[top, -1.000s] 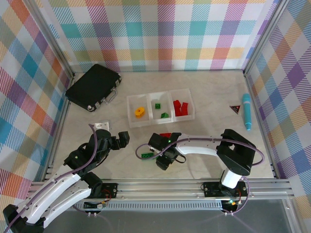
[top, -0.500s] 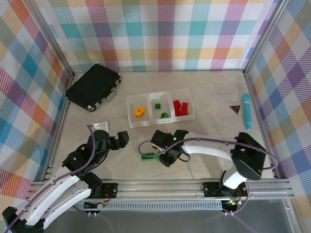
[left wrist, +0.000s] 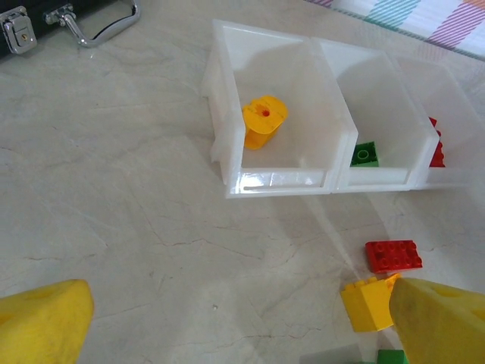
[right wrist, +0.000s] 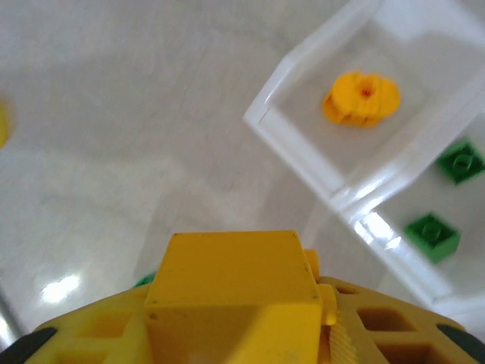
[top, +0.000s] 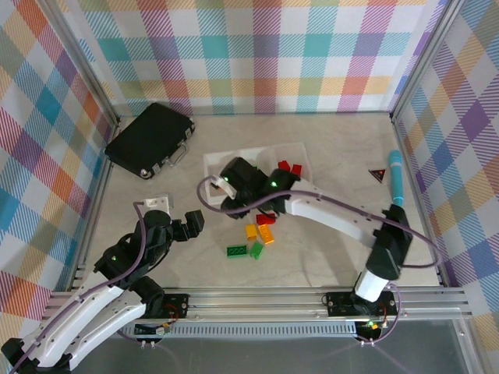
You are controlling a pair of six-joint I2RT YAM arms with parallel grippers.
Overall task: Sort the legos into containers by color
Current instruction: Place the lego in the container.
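Clamping a yellow brick (right wrist: 231, 280), the right end effector (top: 234, 183) hangs by the rim of the yellow bin (right wrist: 295, 159); releasing early could bounce it out, while the left end effector (left wrist: 239, 322) gapes, empty.

We see a pale marbled surface (top: 335, 148) carrying a black case (top: 150, 140), the row of containers (left wrist: 276, 180), a teal pen (top: 397, 179), and loose legos (top: 236, 251) in red, yellow and green near its middle.
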